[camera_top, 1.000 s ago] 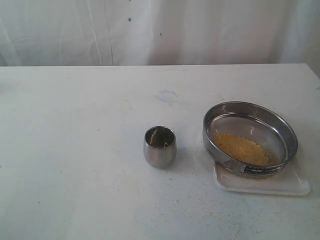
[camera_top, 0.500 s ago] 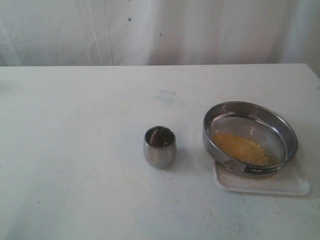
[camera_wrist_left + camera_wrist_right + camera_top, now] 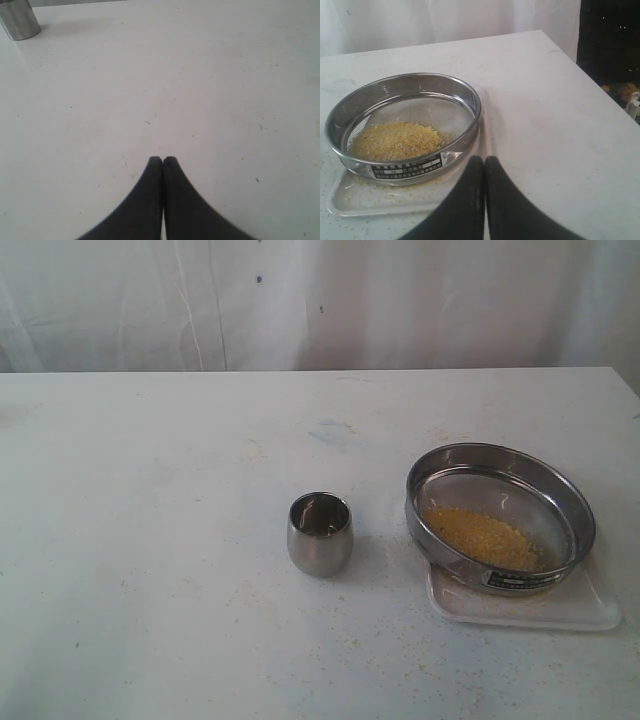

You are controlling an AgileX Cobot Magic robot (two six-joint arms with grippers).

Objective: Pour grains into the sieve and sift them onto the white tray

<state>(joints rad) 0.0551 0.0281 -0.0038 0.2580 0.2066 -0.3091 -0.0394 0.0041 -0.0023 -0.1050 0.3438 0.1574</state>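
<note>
Steel sieve sits on the white tray at the right of the worktop; golden grains lie heaped on its mesh toward the labelled side, with a thin scatter on the tray beneath. My right tool has its tips pressed together on nothing, sieve and tray just beyond them; my left tool is likewise closed and empty over bare worktop, the steel cup well apart from it, left of the sieve.
</note>
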